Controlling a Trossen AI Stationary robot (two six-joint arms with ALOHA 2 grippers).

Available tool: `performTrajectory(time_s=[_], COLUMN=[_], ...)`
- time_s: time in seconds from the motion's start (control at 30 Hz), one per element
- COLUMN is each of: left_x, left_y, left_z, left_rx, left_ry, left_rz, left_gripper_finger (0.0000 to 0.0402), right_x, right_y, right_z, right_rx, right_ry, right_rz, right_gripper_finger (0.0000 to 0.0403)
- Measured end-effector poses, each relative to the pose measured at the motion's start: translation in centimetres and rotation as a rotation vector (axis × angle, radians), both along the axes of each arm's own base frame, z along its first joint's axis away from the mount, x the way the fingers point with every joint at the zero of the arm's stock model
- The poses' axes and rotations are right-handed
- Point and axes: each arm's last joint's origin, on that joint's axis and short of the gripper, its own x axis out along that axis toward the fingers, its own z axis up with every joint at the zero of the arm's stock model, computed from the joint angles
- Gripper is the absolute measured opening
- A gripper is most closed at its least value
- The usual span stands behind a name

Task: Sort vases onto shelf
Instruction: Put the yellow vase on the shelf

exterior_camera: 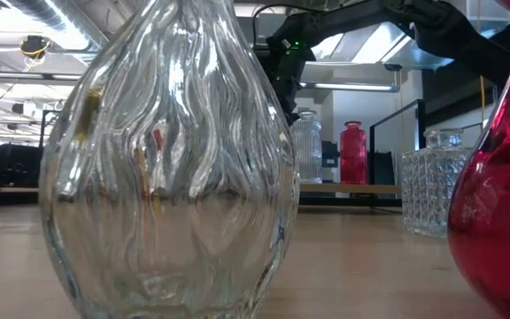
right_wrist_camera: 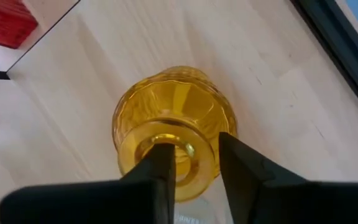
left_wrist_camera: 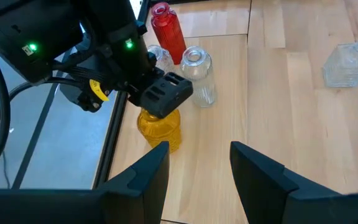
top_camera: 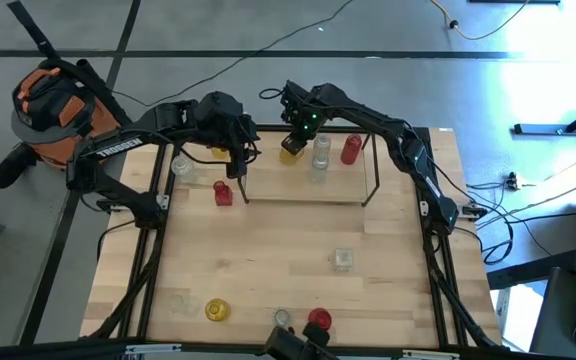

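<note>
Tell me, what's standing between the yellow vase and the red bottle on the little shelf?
Clear glass jars stand between the yellow vase and the red bottle on the shelf. The high view shows it; the left wrist view does too.

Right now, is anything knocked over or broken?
Nothing stands out. The yellow vase, clear jar and red vase stand upright on the shelf. The right gripper sits at the yellow vase's neck, and no glass looks cracked or tipped.

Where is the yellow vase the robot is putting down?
In the high view, the yellow vase stands on the shelf, under the right tool, beside a clear vase.
</note>
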Motion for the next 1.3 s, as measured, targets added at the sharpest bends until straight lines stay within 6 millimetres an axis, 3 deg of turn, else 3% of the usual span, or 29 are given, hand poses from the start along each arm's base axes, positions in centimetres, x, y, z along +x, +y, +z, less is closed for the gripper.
performTrajectory(time_s=[0.13,0.47,0.63,0.8,0.97,1.13,1.3], left_x=[0.0,-0.1,-0.7,-0.7,0.8,3.0,4.8], left_y=[0.0,0.5,2.6,5.3,7.4,8.9,10.1], left_z=[0.0,-0.2,-2.9,-7.3,-9.8,-12.2,-14.4], left_rx=[0.001,-0.054,-0.236,-0.383,-0.419,-0.382,-0.36], left_ry=[0.0,-0.016,0.002,-0.062,-0.151,-0.042,0.031], left_rz=[-0.001,0.06,0.161,0.216,0.231,0.296,0.35], left_gripper_finger=[0.0163,0.0163,0.0163,0.0162,0.0142,0.0081,0.0009], right_x=[-0.1,-0.2,-0.9,-2.7,-5.7,-9.4,-12.6], right_y=[-0.1,-0.1,0.1,0.7,2.3,4.3,5.9], right_z=[0.2,2.1,3.3,7.2,12.4,17.4,20.7], right_rx=[0.007,-0.033,-0.025,-0.027,-0.065,-0.141,-0.226], right_ry=[0.0,-0.067,-0.081,-0.178,-0.294,-0.4,-0.465], right_rz=[-0.003,-0.014,-0.035,-0.051,-0.067,-0.114,-0.175], right_gripper_finger=[0.0107,0.011,0.011,0.0111,0.0111,0.0111,0.0111])
